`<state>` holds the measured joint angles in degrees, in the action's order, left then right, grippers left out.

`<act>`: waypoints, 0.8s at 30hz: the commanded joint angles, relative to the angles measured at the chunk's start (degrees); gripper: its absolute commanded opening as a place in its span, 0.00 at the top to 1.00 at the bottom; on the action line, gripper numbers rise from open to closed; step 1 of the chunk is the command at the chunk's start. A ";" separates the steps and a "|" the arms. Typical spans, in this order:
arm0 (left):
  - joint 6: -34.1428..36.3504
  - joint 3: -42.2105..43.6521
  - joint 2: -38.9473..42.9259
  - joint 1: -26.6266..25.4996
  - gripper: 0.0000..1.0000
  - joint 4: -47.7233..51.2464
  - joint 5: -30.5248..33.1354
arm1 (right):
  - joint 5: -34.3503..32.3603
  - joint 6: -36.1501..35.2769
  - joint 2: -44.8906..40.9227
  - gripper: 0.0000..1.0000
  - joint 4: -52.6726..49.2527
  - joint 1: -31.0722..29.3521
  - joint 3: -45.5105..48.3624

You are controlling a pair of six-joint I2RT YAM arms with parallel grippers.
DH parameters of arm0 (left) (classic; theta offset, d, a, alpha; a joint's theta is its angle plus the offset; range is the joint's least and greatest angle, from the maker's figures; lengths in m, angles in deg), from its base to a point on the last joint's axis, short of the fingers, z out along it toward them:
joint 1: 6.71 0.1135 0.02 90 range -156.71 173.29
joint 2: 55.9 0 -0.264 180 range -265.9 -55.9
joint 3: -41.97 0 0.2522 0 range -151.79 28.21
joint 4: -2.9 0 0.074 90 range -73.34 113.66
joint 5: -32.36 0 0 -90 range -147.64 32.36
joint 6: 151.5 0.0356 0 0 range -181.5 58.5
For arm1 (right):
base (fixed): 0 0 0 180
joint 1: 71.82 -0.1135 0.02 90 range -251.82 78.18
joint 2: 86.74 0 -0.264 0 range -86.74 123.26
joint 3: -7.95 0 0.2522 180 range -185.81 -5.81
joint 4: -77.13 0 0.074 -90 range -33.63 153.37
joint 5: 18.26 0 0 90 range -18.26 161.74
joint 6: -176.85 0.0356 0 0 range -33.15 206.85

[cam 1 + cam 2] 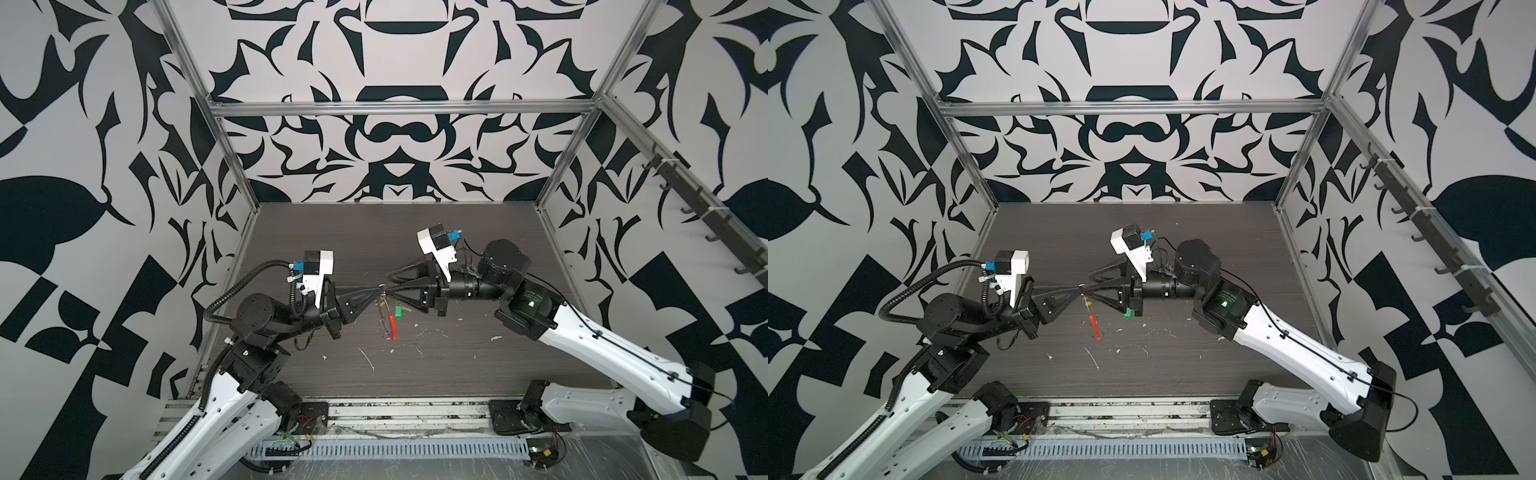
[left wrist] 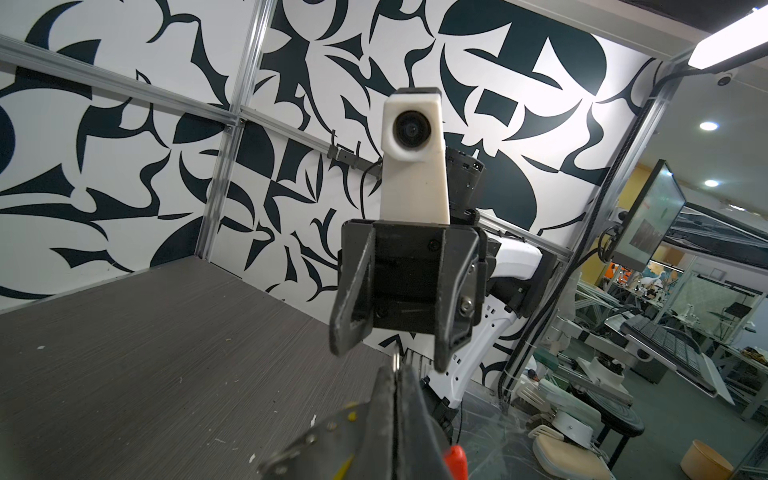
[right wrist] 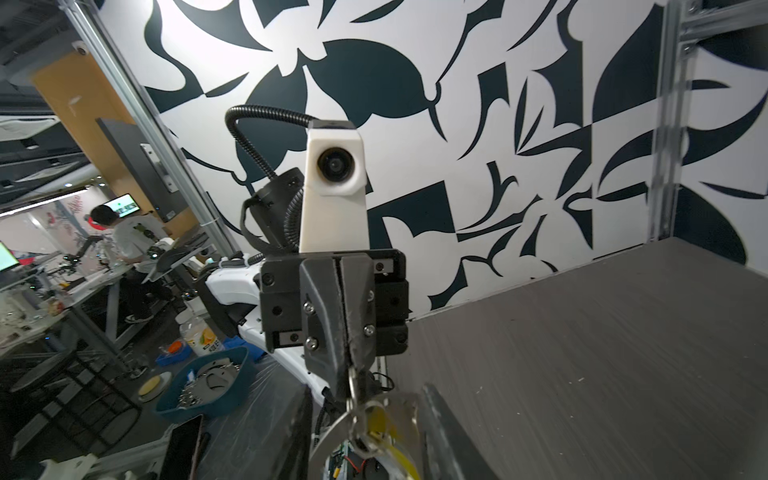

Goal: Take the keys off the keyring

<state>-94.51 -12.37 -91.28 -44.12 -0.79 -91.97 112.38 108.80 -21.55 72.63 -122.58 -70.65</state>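
Note:
My left gripper (image 1: 379,289) is shut on a small silver ring (image 3: 352,382) of the keyring, held up over the middle of the table. The keyring's thin wire loop hangs below it, with its red sleeve (image 1: 392,326) clear of the table; the red sleeve (image 2: 455,459) also shows in the left wrist view. The yellow key (image 3: 380,419) dangles just under the pinched ring. My right gripper (image 1: 387,286) faces the left one tip to tip. It is open, its fingers standing on either side of the ring and the yellow key. The green key (image 1: 399,311) lies apart on the table.
White flecks (image 1: 368,359) are scattered over the dark wood-grain table (image 1: 478,365). Patterned walls on metal posts close the back and both sides. A slotted cable tray (image 1: 395,451) runs along the front. A blue bin (image 3: 199,386) sits outside the cell.

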 commanded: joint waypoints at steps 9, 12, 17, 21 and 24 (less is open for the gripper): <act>-0.07 -0.06 0.40 0.05 1.00 -3.03 1.28 | 2.69 1.85 -0.68 0.67 4.95 0.10 1.11; -0.12 0.04 0.40 0.05 1.00 -2.98 1.45 | 2.71 1.78 -0.59 0.70 5.03 0.11 1.07; -0.12 0.23 0.57 0.05 1.00 -3.08 1.87 | 2.62 1.83 -0.44 0.74 4.90 0.10 1.21; -0.36 0.23 0.32 0.05 1.00 -3.20 1.80 | 2.68 1.87 -0.26 0.77 4.98 0.14 1.12; -0.54 0.24 0.05 0.05 1.00 -3.34 1.64 | 2.59 2.08 -0.06 0.79 5.16 0.09 1.11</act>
<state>-94.66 -12.37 -91.34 -44.12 -1.53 -90.44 114.20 110.72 -21.51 74.44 -122.56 -69.25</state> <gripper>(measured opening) 0.047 0.214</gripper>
